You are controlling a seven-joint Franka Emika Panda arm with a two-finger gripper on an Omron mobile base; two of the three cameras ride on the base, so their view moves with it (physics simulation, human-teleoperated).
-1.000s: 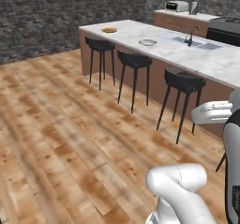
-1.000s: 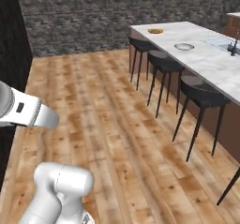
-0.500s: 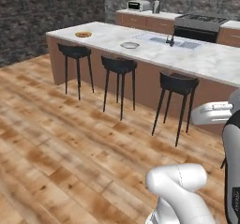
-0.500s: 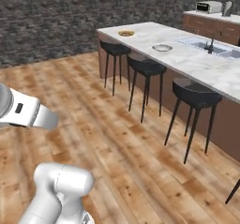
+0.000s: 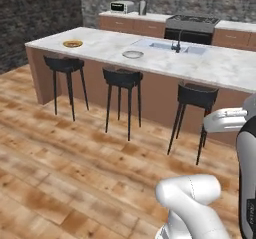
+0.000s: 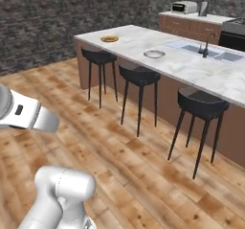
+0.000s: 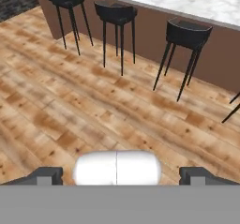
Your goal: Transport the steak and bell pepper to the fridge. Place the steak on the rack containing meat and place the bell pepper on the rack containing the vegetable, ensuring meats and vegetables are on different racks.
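My tool (image 7: pixel 120 175) hangs wide open and empty above the wooden floor (image 7: pixel 70 106), its fingertips (image 7: pixel 47 175) spread far apart, facing three black stools (image 7: pixel 187 33) along a marble surface (image 5: pixel 100 45).

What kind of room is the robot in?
It looks like a home kitchen. There is a long island with a sink and three black stools along it, and a stove and a toaster oven on the counter by the stone wall.
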